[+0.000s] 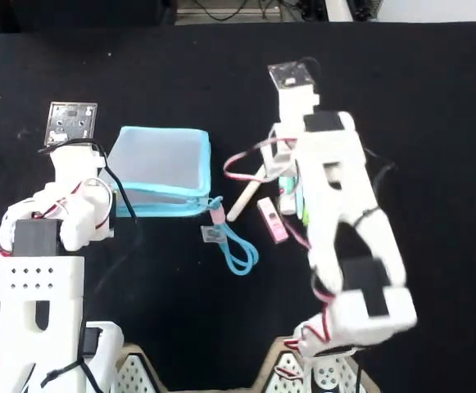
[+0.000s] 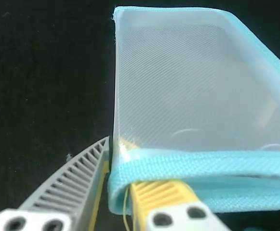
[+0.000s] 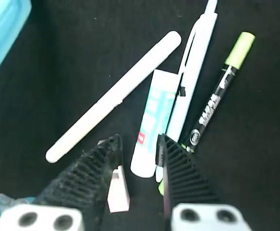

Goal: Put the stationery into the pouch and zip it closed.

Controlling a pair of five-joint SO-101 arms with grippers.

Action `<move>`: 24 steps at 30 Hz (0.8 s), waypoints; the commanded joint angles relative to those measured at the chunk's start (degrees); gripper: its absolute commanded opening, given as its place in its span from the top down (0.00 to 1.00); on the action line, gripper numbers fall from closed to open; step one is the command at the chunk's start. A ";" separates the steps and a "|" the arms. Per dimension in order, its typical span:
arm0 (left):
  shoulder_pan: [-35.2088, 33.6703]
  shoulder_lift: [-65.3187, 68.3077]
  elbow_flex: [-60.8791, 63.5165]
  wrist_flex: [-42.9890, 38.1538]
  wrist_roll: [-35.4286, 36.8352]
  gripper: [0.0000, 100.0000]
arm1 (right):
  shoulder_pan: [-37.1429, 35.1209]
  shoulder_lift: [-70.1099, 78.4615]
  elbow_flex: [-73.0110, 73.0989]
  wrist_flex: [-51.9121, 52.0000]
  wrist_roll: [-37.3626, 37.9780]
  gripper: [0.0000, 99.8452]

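Note:
A translucent pouch (image 1: 160, 164) with teal trim lies flat on the black table. My left gripper (image 1: 116, 201) is at its near left corner. In the left wrist view it (image 2: 114, 142) is shut on the pouch (image 2: 193, 86) at the teal edge. A blue loop (image 1: 238, 250) trails from the zipper end. My right gripper (image 3: 138, 138) stands open just above a white-and-teal tube (image 3: 152, 110). Beside it lie a white stick (image 3: 115, 96), a white pen (image 3: 193, 72) and a black marker with a green cap (image 3: 219, 96). A small pink piece (image 3: 118, 190) lies between the fingers.
Metal plates (image 1: 74, 121) (image 1: 293, 75) are mounted on the far end of each arm. The right arm (image 1: 344, 205) hangs over part of the stationery pile. Open black table stretches in front of the pouch and far right.

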 commanded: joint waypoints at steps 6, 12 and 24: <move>-0.66 -0.44 -0.66 -0.62 0.70 0.97 | 1.05 18.24 -24.13 8.26 -0.53 0.88; -0.66 -0.44 -0.57 -0.62 0.70 0.97 | 2.64 29.58 -37.41 14.15 -0.53 0.88; -0.66 -0.44 -0.48 -0.62 0.70 0.97 | 3.87 44.70 -54.99 20.84 0.00 0.88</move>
